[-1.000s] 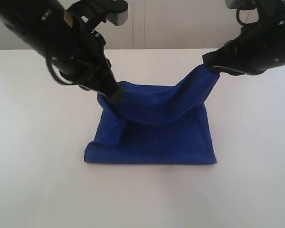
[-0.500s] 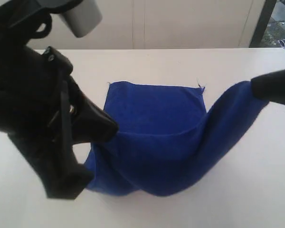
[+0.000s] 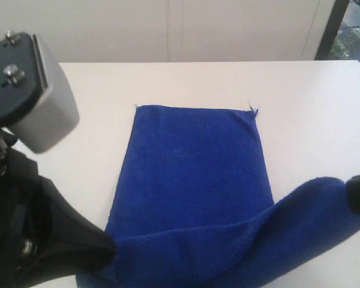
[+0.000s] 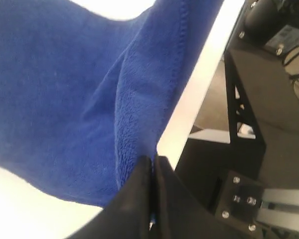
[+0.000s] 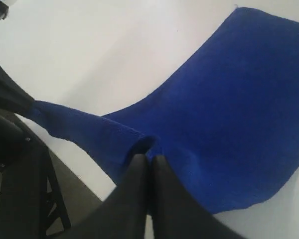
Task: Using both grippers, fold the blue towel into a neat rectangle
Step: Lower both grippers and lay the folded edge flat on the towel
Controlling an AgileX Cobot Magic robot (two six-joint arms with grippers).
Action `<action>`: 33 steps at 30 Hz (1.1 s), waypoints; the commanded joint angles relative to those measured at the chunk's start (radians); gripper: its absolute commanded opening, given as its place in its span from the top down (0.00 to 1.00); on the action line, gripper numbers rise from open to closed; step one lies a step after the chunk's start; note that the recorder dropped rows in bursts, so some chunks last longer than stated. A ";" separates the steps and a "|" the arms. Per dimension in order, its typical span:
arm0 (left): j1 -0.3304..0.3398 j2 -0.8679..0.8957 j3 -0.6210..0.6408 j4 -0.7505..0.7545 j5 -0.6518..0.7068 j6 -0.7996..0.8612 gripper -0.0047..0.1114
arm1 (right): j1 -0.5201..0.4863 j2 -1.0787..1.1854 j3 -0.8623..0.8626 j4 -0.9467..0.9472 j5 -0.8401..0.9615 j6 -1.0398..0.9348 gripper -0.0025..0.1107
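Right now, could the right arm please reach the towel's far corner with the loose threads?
Probably not yet: the right gripper is shut on the blue towel's near edge; nothing else intervenes.

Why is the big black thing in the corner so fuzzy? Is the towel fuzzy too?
Exterior view: the left arm sits very near the lens, so it blurs; the towel is fairly sharp. Left wrist view: towel loops look crisp by the fingers. Right wrist view: the white table glares.
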 commanded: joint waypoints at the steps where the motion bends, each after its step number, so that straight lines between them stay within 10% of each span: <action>1: -0.007 -0.008 0.034 -0.011 0.019 -0.012 0.96 | 0.005 -0.005 0.004 -0.015 0.032 0.036 0.98; 15: -0.007 -0.008 0.118 0.080 -0.018 -0.089 0.96 | 0.005 -0.007 0.077 -0.053 0.046 0.054 0.98; 26: -0.005 0.020 0.196 0.670 -0.163 -0.630 0.96 | 0.005 0.222 0.185 -0.185 -0.240 0.083 0.98; 33: 0.157 0.192 0.196 0.739 -0.225 -0.636 0.96 | 0.005 0.465 0.185 -0.200 -0.494 0.090 0.98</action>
